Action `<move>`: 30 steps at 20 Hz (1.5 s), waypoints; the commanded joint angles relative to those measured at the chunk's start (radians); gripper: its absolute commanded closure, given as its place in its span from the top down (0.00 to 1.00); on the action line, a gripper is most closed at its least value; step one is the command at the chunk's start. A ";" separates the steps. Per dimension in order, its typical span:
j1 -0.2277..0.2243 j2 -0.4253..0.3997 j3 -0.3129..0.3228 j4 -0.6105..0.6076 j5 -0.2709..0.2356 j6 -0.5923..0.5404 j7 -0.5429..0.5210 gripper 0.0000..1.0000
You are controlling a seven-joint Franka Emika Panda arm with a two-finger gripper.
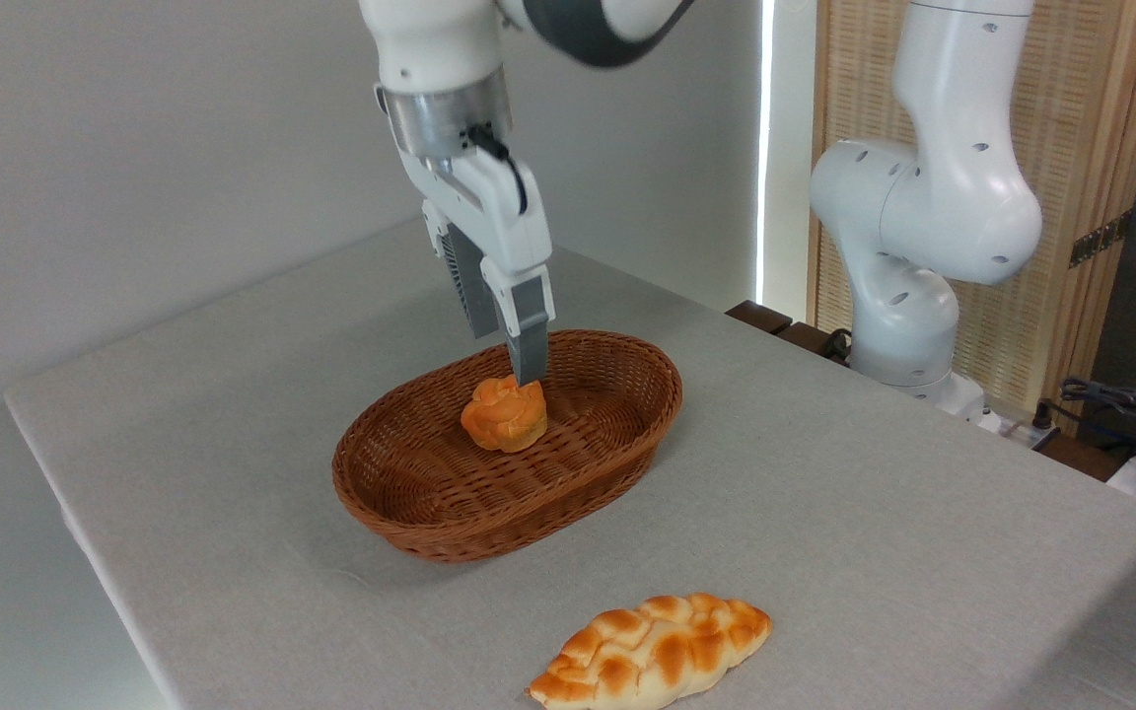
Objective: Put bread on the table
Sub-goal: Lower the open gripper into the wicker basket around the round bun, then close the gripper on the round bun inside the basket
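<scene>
Bread, a small orange bun, sits in a brown wicker basket on the grey table. The gripper reaches its top; both fingers show, and the jaws are fully open. A braided loaf lies near the front edge, its lower side cut off.
</scene>
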 commanded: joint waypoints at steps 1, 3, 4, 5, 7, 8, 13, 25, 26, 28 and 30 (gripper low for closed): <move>-0.066 -0.015 0.017 -0.140 -0.037 0.134 0.008 1.00; -0.078 -0.015 0.017 -0.176 -0.055 0.174 0.008 1.00; -0.080 -0.012 0.017 -0.183 -0.067 0.181 0.009 1.00; -0.080 -0.010 0.017 -0.186 -0.072 0.182 0.009 1.00; -0.080 -0.004 0.017 -0.193 -0.078 0.185 0.011 1.00; -0.080 -0.004 0.017 -0.196 -0.090 0.190 0.013 1.00; -0.085 -0.004 0.017 -0.226 -0.127 0.234 0.039 1.00; -0.083 0.019 0.017 -0.249 -0.116 0.294 0.052 0.46; -0.083 0.019 0.017 -0.248 -0.116 0.294 0.052 0.36; -0.081 0.019 0.019 -0.248 -0.116 0.293 0.054 0.27; -0.080 0.018 0.020 -0.248 -0.116 0.293 0.054 0.27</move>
